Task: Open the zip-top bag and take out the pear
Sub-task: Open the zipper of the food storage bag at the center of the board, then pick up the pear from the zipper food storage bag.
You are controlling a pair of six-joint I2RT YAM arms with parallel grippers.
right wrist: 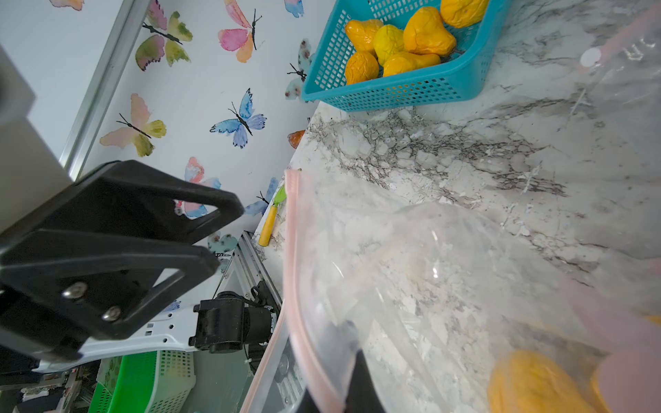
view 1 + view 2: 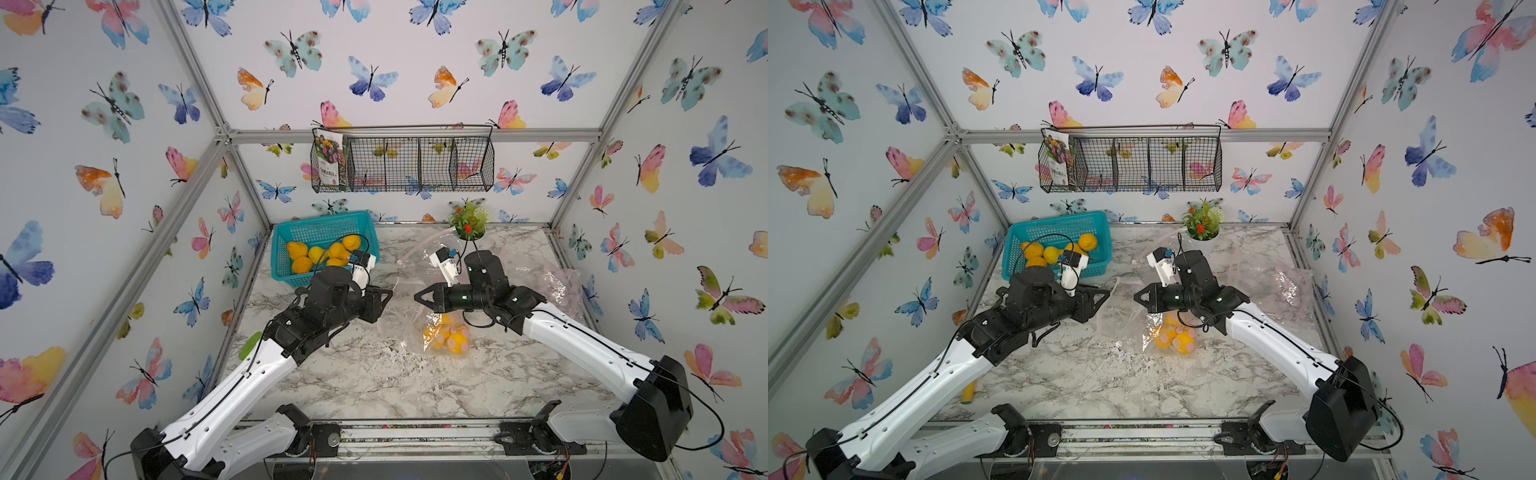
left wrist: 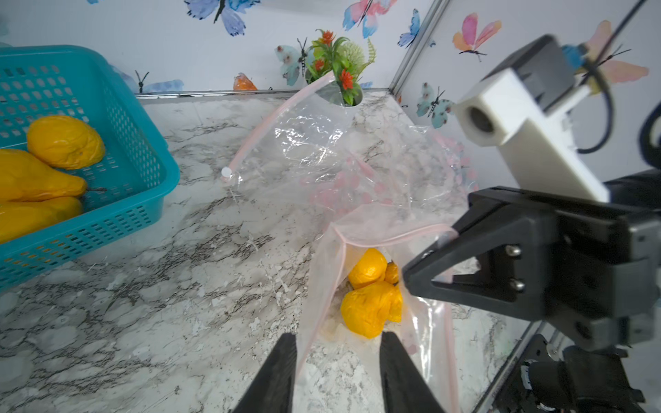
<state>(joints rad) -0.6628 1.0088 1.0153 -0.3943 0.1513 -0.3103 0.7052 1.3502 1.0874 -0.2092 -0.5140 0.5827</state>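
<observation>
On the veined marble tabletop (image 2: 374,374), the crinkly clear zip-top bag (image 3: 322,286) gapes around lumpy yellow pears (image 3: 370,314), its pink rim pinched by the right gripper (image 3: 425,262), the left gripper (image 3: 338,338) parted astride its edge, more fruit filling a teal perforated basket (image 3: 143,143).

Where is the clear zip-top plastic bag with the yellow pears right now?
The clear zip-top plastic bag sits mid-table in both top views, its pink-zipped rim pinched by the right gripper, with the teal plastic basket at the far left corner.

Marble table (image 2: 374,374) with teal basket (image 2: 282,266), zip-top bag (image 2: 434,332), second bag (image 2: 557,286), potted plant (image 2: 468,222)
</observation>
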